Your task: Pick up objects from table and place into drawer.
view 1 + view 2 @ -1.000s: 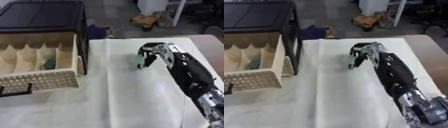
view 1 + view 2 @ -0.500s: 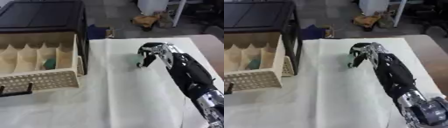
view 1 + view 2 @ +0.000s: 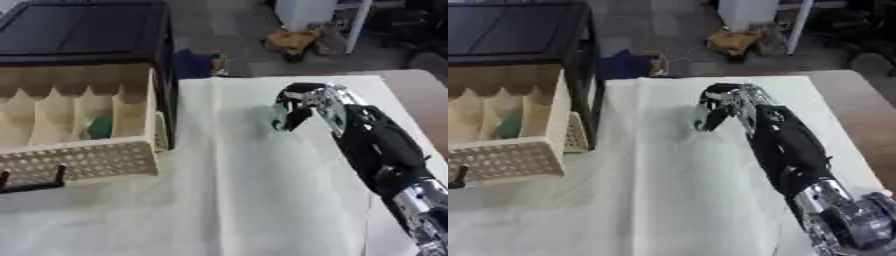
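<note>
We see our right hand [image 3: 302,102] reaching over the far middle of the white-clothed counter [image 3: 254,200], fingers curled down; whether they grasp anything we cannot tell. The drawer [image 3: 79,132] stands pulled open at the counter's left edge, a green object [image 3: 99,127] lying in one compartment. Bare cloth lies between hand and drawer.

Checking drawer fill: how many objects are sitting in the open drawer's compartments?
1 visible: a green object in a compartment right of the middle of the beige drawer. The drawer's left part is out of view, so more may be hidden.
</note>
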